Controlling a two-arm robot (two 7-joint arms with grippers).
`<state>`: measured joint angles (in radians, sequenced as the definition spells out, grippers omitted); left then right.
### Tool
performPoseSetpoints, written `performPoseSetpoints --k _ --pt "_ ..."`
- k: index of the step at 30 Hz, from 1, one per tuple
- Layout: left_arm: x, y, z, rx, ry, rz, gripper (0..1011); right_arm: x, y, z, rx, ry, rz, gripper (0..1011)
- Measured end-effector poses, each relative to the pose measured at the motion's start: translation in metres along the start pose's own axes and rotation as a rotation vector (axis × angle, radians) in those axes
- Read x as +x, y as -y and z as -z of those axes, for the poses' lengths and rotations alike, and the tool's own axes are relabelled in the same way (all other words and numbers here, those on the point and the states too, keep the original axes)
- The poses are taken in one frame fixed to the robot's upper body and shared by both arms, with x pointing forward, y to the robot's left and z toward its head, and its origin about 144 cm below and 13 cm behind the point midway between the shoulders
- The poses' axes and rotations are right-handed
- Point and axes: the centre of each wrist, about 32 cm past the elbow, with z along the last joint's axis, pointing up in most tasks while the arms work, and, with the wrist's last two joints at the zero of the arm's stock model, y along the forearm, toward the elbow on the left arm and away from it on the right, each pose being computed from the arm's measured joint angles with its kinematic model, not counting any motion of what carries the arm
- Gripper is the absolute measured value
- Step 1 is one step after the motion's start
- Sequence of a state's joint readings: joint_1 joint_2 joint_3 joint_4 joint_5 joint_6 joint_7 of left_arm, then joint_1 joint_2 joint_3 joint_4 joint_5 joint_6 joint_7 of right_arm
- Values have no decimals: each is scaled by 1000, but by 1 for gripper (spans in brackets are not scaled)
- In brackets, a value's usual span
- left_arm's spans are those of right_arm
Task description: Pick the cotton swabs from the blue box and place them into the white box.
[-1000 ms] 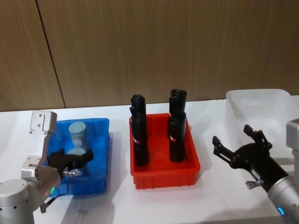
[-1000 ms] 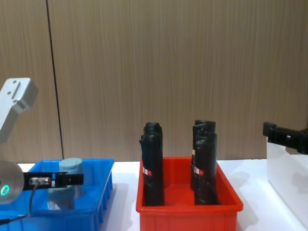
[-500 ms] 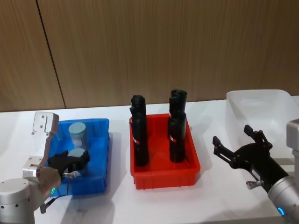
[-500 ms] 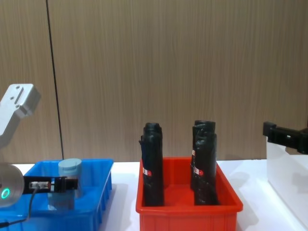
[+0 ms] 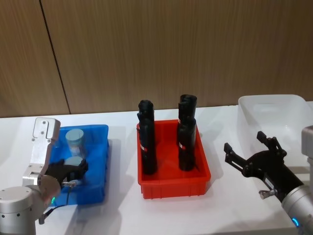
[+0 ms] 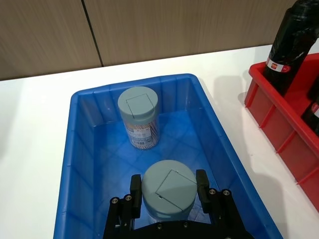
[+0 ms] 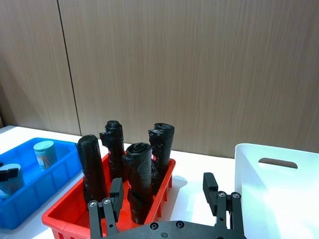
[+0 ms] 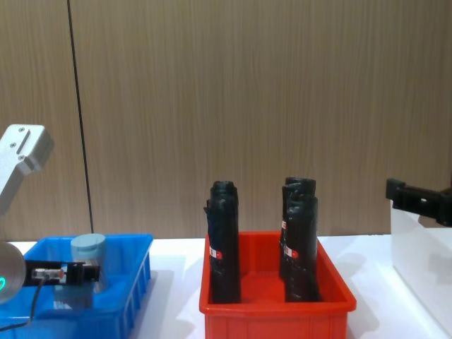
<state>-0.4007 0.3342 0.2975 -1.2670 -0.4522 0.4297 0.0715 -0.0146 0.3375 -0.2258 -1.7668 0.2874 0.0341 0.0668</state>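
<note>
Two cotton swab jars with pale blue lids stand in the blue box (image 5: 100, 161) at the table's left. My left gripper (image 5: 72, 169) reaches into the box's near end and is shut on the nearer jar (image 6: 167, 189), one finger (image 6: 135, 188) pressed to each side of its lid. The farther jar (image 6: 138, 113) stands free behind it. The white box (image 5: 274, 113) sits at the far right. In front of that white box hovers my right gripper (image 5: 243, 142), open and holding nothing.
A red bin (image 5: 173, 185) with several tall black rolls (image 5: 146, 142) stands in the middle, between the blue box and the white box. A brown wood-panel wall runs behind the table. Bare white tabletop lies in front of the bins.
The left gripper's fingers have closed in on the nearer jar. The blue box, with both jars, has slid a little to the left. The right arm has stayed still.
</note>
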Motion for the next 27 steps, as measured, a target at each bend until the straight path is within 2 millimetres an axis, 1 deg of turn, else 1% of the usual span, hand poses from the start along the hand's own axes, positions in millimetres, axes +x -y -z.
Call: performPoseSetpoints --k 6,12,19,27 --pt "-2 -5 -5 -20 48 -31 659 0 0 0 0 0 0 1002" --pt "-5 -14 -15 -78 105 -48 659 0 0 0 0 0 0 1002" --pt "-11 -27 -31 -178 176 -57 659 0 0 0 0 0 0 1002" --pt "-15 -39 -43 -274 217 -30 659 0 0 0 0 0 0 1002"
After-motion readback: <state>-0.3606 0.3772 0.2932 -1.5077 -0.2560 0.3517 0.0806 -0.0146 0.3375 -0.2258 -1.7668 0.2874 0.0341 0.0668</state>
